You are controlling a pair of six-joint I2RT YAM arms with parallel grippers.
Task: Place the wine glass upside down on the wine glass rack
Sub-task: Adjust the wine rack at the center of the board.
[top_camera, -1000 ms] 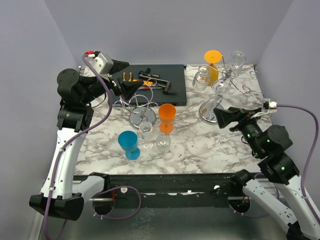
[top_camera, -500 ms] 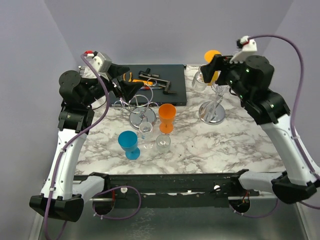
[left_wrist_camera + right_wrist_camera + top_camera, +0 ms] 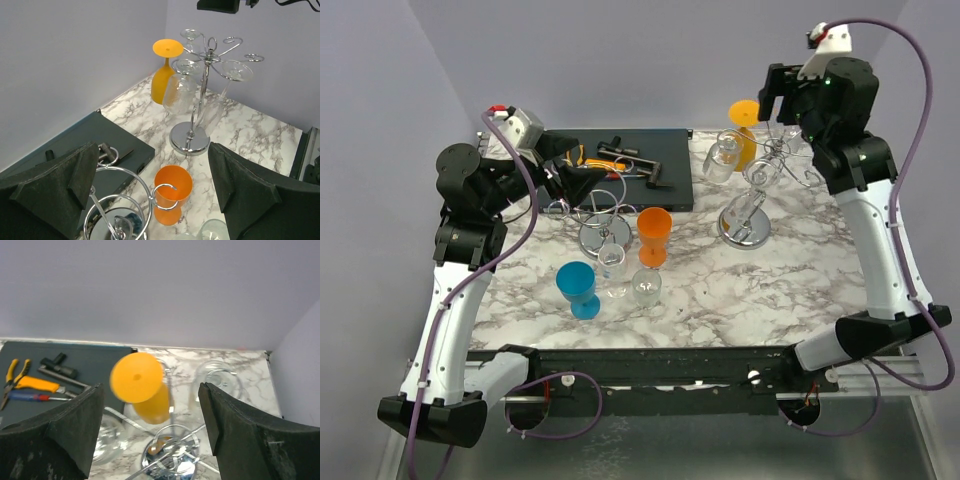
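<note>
Both claws spread wide and empty: right gripper (image 3: 775, 95) is above the loaded rack (image 3: 748, 228), left gripper (image 3: 582, 178) well left of it.
Your top view shows the upright glasses in full, left of that rack and nearer the arms: orange glass (image 3: 654, 235), blue glass (image 3: 578, 290), clear glasses (image 3: 646, 288). The right wrist view looks down on the inverted yellow-orange glass (image 3: 142, 385) hanging on the rack, with pliers (image 3: 22, 377) further left. The left wrist view adds a bare wire rack (image 3: 117, 200) under the left claw.
</note>
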